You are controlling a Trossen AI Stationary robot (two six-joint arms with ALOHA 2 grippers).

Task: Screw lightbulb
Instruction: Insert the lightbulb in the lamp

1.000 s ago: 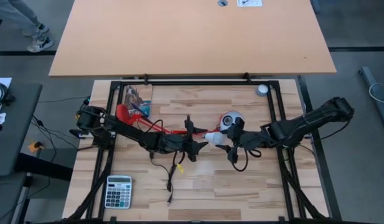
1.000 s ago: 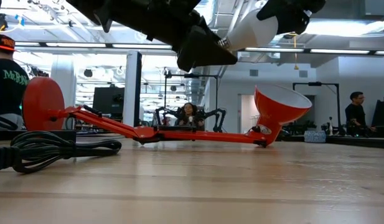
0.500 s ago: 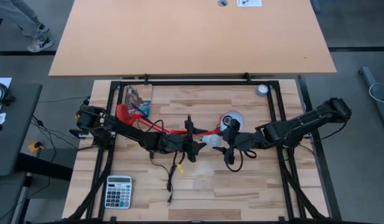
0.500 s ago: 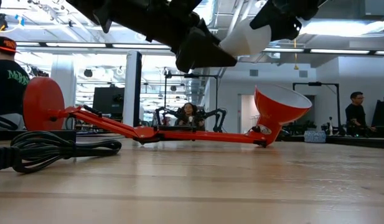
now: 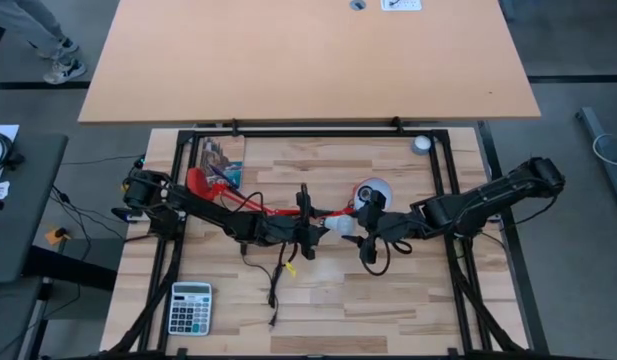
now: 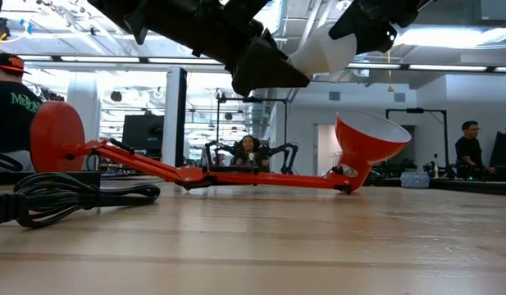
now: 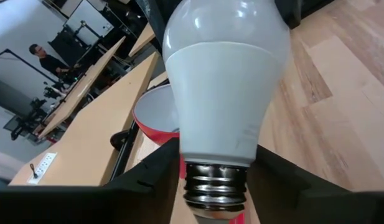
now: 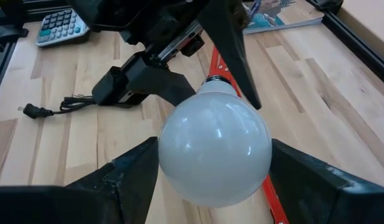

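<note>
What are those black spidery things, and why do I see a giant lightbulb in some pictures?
Those black things are two robot arms working at a wooden table. One picture looks straight down from above, one looks across from table height, and two come from small cameras on the arms' wrists, so the lightbulb looks huge there. It is really small. Both arms hold it up in the air between them: the left end effector grips its metal screw end, and the right end effector clasps its round white end. On the table lie a red lamp on its side, its black cord, a calculator, a booklet and a small grey disc. People in the room behind are not part of the robot.
</note>
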